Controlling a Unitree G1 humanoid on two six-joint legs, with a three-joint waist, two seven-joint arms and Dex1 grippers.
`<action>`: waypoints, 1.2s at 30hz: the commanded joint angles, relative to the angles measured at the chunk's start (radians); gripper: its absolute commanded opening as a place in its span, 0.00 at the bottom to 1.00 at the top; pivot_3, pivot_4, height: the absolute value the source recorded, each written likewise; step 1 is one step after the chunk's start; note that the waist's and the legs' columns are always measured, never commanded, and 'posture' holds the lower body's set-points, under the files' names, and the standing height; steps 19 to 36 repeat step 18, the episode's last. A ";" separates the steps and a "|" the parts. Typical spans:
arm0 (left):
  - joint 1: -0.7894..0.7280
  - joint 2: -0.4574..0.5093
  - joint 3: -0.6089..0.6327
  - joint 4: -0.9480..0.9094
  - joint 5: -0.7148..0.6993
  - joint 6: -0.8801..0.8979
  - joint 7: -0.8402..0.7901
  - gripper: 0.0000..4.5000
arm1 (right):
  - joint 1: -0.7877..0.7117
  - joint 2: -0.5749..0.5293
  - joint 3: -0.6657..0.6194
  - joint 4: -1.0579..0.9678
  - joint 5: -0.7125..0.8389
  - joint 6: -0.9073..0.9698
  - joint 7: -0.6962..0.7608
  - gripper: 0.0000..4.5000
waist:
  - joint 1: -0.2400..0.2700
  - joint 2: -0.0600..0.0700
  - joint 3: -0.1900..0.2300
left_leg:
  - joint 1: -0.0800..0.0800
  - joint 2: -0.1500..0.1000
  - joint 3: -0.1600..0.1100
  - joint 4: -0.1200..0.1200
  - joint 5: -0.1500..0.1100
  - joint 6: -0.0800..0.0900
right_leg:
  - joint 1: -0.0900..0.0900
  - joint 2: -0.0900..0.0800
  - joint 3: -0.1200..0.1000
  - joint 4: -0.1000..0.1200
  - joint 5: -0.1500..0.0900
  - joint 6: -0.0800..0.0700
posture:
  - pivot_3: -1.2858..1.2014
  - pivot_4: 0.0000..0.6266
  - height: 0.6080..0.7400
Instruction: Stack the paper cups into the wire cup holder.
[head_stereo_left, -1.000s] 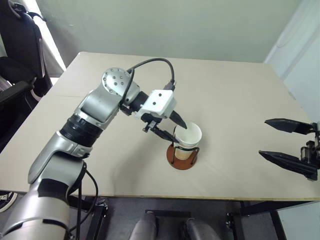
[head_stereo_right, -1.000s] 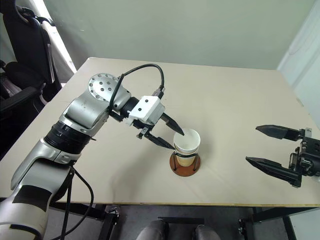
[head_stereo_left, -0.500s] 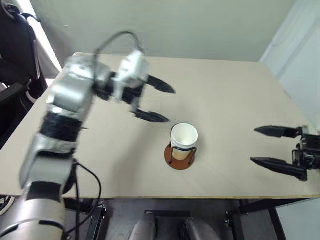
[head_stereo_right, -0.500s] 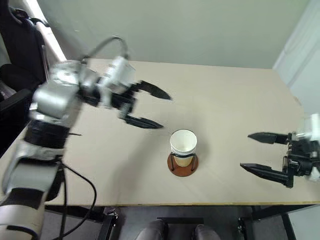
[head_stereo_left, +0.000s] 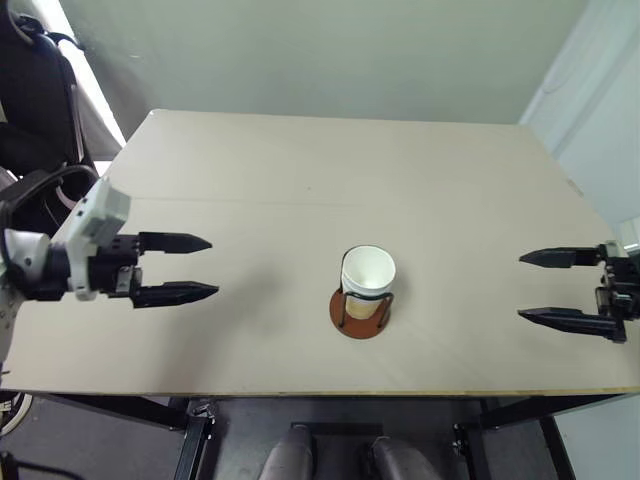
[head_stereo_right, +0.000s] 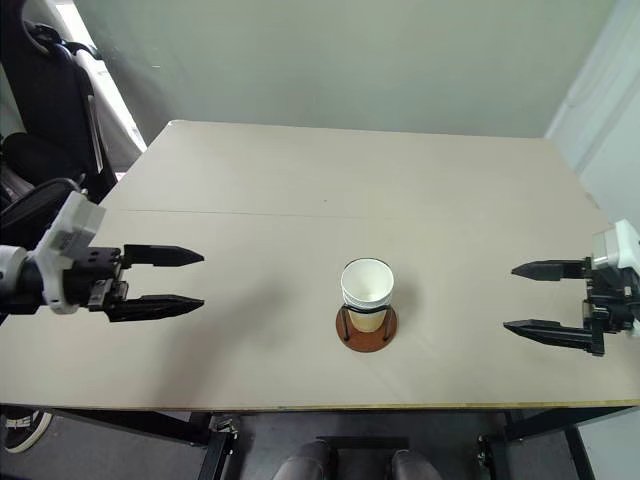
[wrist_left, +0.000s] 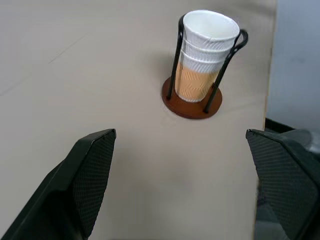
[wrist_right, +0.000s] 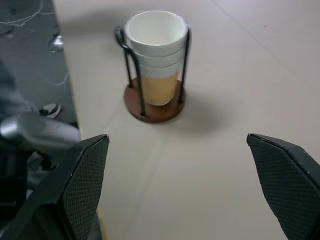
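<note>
Paper cups (wrist_left: 206, 55) are seen nested three deep inside the wire cup holder (wrist_left: 192, 98) near the table's (head_stereo_left: 300, 170) front edge. Stacking is judged complete, so both arms are best kept clear. Left gripper (head_stereo_left: 178, 268) and right gripper (head_stereo_left: 555, 288) are spread wide and empty, well apart on either side of it.

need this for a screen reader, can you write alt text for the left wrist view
Three nested paper cups stand upright in the wire cup holder on a beige table. The left gripper is open and empty, its two black fingers spread wide in the foreground, well short of the holder.
</note>
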 joint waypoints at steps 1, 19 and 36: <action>0.029 0.034 0.088 -0.027 -0.034 0.003 -0.016 0.99 | -0.047 -0.030 -0.019 0.018 0.016 -0.004 0.034 1.00 | 0.000 0.000 0.000 | 0.001 0.000 0.000 0.000 0.000 0.000 | 0.000 0.000 0.000 0.001 0.000 -0.001 | 0.52 0.24 1.00; 0.112 0.046 0.168 -0.084 -0.068 0.014 0.021 0.99 | -0.129 -0.009 0.008 0.065 0.009 -0.032 0.087 1.00 | -0.007 0.000 0.000 | 0.003 0.002 0.003 -0.003 -0.001 -0.004 | -0.006 0.001 0.001 0.011 -0.002 -0.010 | 0.52 0.24 1.00; 0.112 0.046 0.168 -0.084 -0.068 0.014 0.021 0.99 | -0.129 -0.009 0.008 0.065 0.009 -0.032 0.087 1.00 | -0.007 0.000 0.000 | 0.003 0.002 0.003 -0.003 -0.001 -0.004 | -0.006 0.001 0.001 0.011 -0.002 -0.010 | 0.52 0.24 1.00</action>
